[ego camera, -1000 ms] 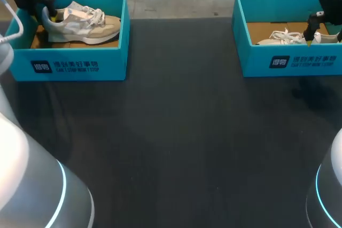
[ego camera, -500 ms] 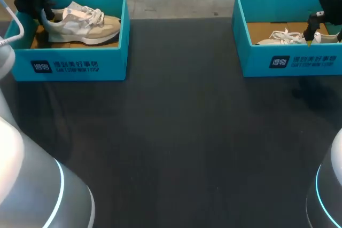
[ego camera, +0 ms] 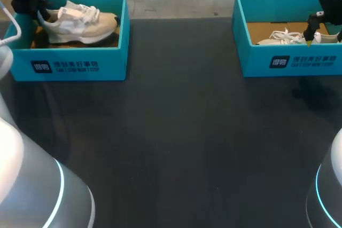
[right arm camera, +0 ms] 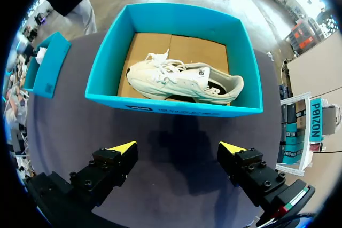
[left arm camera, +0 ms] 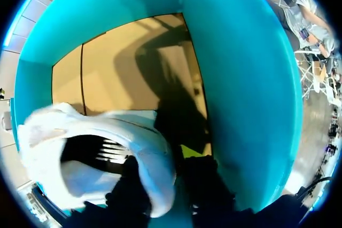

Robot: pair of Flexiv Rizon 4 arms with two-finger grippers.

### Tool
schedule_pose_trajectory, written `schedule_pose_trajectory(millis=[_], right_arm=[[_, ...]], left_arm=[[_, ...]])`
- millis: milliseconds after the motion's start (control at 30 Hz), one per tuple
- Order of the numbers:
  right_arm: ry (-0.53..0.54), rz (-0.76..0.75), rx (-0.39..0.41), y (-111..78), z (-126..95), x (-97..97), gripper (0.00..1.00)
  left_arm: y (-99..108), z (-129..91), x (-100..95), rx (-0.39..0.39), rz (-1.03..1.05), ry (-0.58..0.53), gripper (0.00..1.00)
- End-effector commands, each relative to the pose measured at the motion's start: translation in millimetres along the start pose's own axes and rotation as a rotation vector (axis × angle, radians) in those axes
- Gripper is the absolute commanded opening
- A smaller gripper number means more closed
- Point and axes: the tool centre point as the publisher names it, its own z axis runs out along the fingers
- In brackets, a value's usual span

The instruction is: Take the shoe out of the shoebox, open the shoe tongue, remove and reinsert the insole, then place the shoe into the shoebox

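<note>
A beige and white shoe (ego camera: 80,22) lies in the teal shoebox (ego camera: 69,62) at the back left. My left gripper (ego camera: 40,10) is at its heel. In the left wrist view the white heel collar (left arm camera: 155,153) sits pinched between the dark fingers of my left gripper (left arm camera: 165,172), one inside the shoe and one outside. A second teal shoebox (ego camera: 299,60) at the back right holds a white shoe (ego camera: 283,37). My right gripper (ego camera: 310,34) hangs in front of that box. It (right arm camera: 177,148) stands open above the table, just short of the box's near wall (right arm camera: 171,105), with the white shoe (right arm camera: 184,81) ahead.
The wide dark tabletop (ego camera: 176,132) stretches between and in front of the two boxes. Close beside my left gripper stands the left box's teal wall (left arm camera: 251,89). The left shoebox (right arm camera: 48,65) also shows off to the side in the right wrist view.
My left gripper has closed on the shoe's heel. The shoe has shifted toward the back left of its box, toe raised a little. The right arm has not moved.
</note>
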Motion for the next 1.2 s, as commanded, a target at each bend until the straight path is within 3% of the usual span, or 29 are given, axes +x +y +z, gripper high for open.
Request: schedule_pose_trajectory(millis=[33,100,433,1200], right_arm=[[0.001,0.000,-0.001,0.0,0,0.1,1.00],[0.001,0.000,-0.001,0.0,0,0.1,1.00],[0.001,0.000,-0.001,0.0,0,0.1,1.00],[0.001,0.000,-0.001,0.0,0,0.1,1.00]], left_arm=[[8,-3,5.0,0.110,0.000,-0.008,0.04],[7,-4,4.7,0.110,0.001,-0.011,0.00],[3,-21,1.7,0.097,0.019,-0.014,0.00],[-20,-101,-2.4,0.037,0.023,0.080,0.00]])
